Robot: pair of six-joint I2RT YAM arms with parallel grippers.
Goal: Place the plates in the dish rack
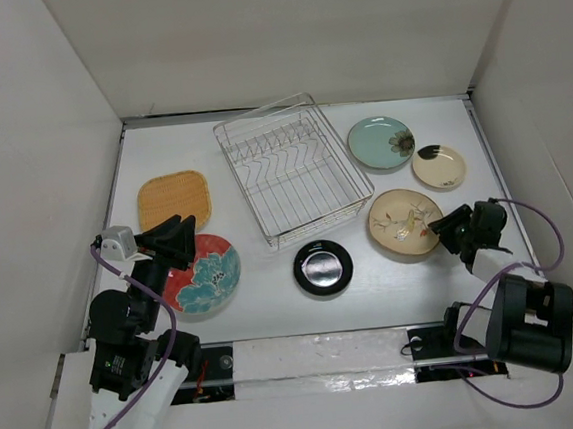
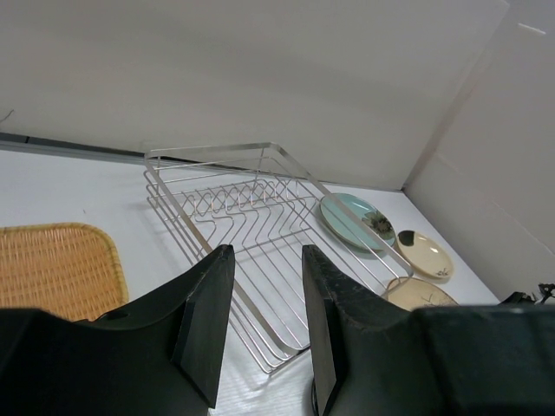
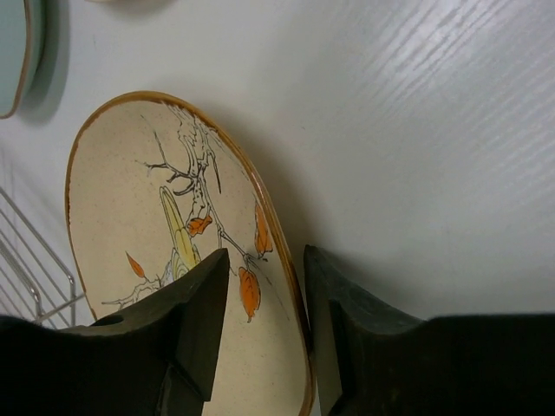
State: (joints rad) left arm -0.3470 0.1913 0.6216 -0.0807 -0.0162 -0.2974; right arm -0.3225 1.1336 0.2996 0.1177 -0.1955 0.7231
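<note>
Right gripper (image 3: 266, 260), jaws slightly apart, straddles the rim of the beige leaf plate (image 3: 130, 208), with the dish rack (image 1: 293, 169) just beside. Left gripper (image 2: 264, 256) hangs parted, empty, above the red plate (image 1: 212, 276).

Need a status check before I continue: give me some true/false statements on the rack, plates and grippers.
1. The dish rack holds no plates. True.
2. The right gripper is shut on the beige leaf plate. False: its jaws are open, one on either side of that plate's rim.
3. The black plate stands in the dish rack. False: it lies flat on the table, in front of the rack.
4. The left gripper is open and empty. True.
</note>
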